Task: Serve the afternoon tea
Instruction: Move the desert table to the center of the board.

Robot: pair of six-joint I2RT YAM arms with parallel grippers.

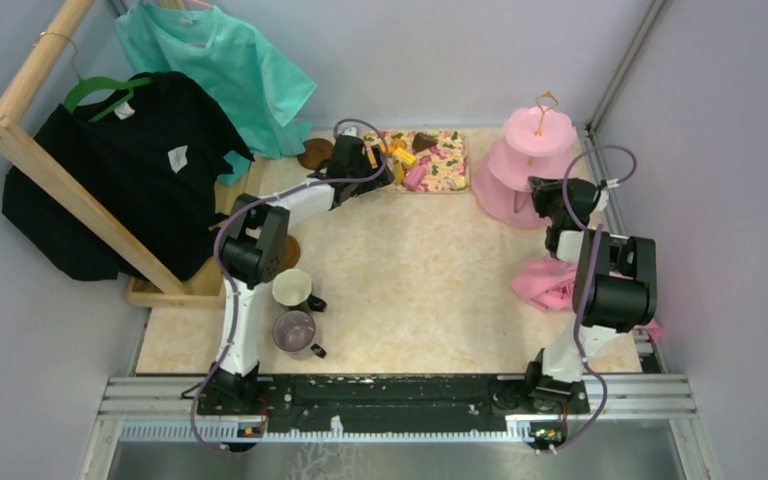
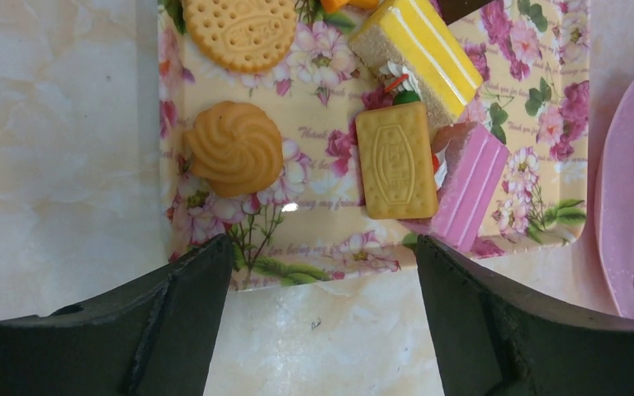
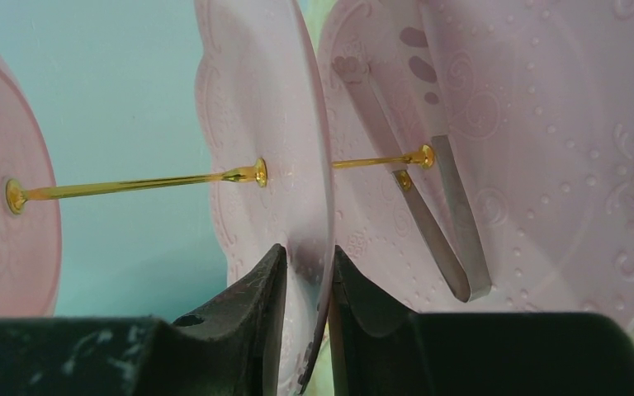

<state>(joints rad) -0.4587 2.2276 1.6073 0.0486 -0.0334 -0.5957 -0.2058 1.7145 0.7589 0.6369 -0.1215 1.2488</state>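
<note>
**Afternoon tea:** The pink 3-tier cake stand point(image 1: 508, 160) stands at the far right of the tabletop point(image 1: 430, 270), with a gold loop point(image 1: 545, 100) on top. The right pincer point(image 3: 307, 276) is clenched on the rim of the middle tier, 1 finger against each face. The right arm covers the stand's near side. Metal tongs point(image 3: 442, 223) rest on the bottom tier.

Just left of the stand, the snacks lie on a floral mat point(image 1: 448, 170). They are a round biscuit point(image 2: 239, 29), a swirl cookie point(image 2: 233, 148) and a rectangular biscuit point(image 2: 396, 161), which overlaps a pink cake slice point(image 2: 475, 186) and touches a yellow cake slice point(image 2: 417, 58). The left pincer point(image 2: 322, 264) hangs released above the mat's near edge, fingers wide, grasping nothing.

The 2 mugs, white point(image 1: 292, 288) and grey-purple point(image 1: 295, 330), stand close together by the left arm's base, well apart from the stand. 1 brown saucer point(image 1: 315, 153) lies at the far edge, and another point(image 1: 292, 252) is mostly hidden under the left arm.

A pink cloth point(image 1: 545, 283) lies crumpled beside the right arm. A wooden clothes rail point(image 1: 60, 190) on the left carries a black shirt point(image 1: 110, 190) and a teal shirt point(image 1: 230, 70).

Cursive print on the mat reads in fragments "Thank you" and "for being my". The embossed lettering on the biscuits and the shirt's white label are too small to read.
</note>
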